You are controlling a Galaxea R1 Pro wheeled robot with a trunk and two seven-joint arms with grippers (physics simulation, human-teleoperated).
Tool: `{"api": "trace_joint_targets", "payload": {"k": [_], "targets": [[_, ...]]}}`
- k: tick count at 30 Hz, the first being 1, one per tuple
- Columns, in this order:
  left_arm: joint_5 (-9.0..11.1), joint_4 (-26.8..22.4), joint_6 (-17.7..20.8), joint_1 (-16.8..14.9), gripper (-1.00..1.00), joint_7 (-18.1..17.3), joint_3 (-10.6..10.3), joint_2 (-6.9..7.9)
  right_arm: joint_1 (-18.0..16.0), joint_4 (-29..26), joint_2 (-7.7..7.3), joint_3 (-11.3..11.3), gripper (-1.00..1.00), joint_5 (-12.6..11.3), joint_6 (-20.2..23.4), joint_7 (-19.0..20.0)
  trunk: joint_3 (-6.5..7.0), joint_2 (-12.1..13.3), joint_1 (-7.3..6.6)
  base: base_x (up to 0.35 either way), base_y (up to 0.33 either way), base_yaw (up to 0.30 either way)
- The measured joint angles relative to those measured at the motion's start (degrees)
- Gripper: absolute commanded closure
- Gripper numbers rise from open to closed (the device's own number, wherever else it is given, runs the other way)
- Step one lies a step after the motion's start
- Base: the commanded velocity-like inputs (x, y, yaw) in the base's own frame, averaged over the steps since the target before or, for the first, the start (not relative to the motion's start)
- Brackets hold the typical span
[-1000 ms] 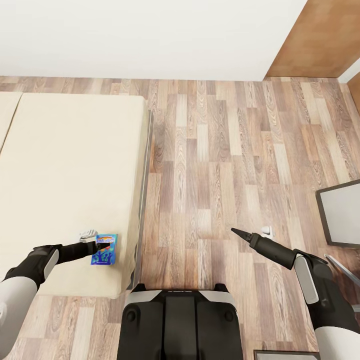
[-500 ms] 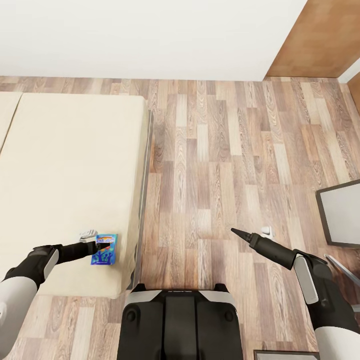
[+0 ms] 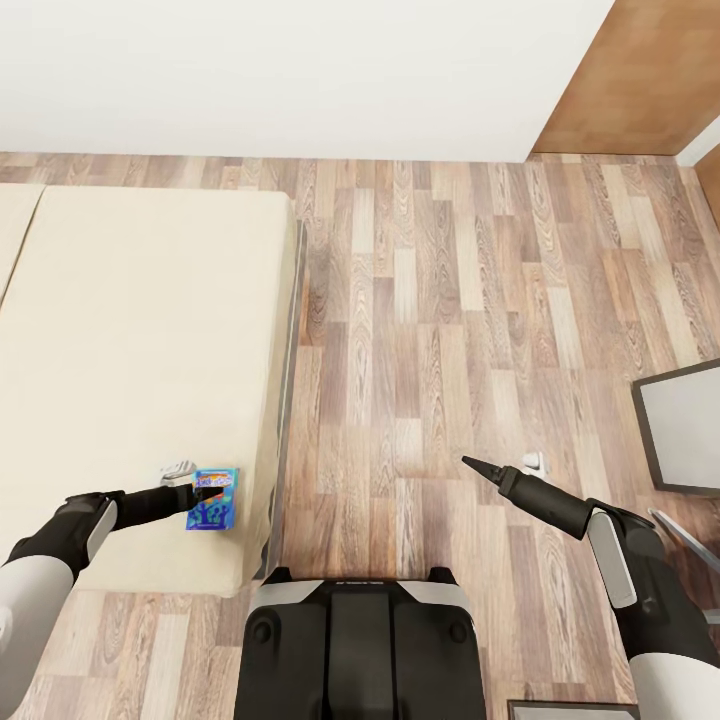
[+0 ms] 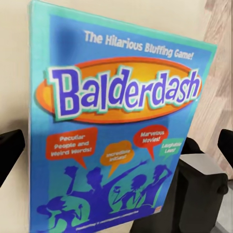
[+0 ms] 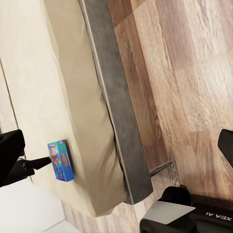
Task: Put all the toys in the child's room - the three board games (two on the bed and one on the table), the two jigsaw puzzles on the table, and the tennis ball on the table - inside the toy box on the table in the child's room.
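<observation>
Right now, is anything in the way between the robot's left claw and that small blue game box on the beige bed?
Nothing visible. The left gripper is already at the small blue Balderdash game box on the beige mattress; the left wrist view shows the box directly ahead, dark fingertips on either side.

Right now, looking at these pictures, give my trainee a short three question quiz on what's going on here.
1. True or false: the blue board game lies on the wood floor.
2. Which gripper is at the game? A left gripper B right gripper
3. Fill in: the box's title reads ____.

Key: 1 false, it is on the bed. 2 A. 3 Balderdash.
</observation>
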Motion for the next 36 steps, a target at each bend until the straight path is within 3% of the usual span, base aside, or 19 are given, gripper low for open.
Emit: {"api": "trace_joint_targets", "payload": {"k": [24, 36], "targets": [[0.3, 0.0, 0.1, 0.1, -1.0, -0.7, 0.2, 0.02, 0.0, -0.1, 0.0, 0.1, -1.0, 0.0, 0.0, 0.1, 0.0, 0.0, 0.0, 0.0, 0.0, 0.0], [0.2, 0.0, 0.1, 0.1, -1.0, -2.8, 0.2, -0.08, 0.0, -0.1, 0.07, 0.1, -1.0, -0.1, 0.0, -0.1, 0.0, 0.0, 0.0, 0.0, 0.0, 0.0]]}}
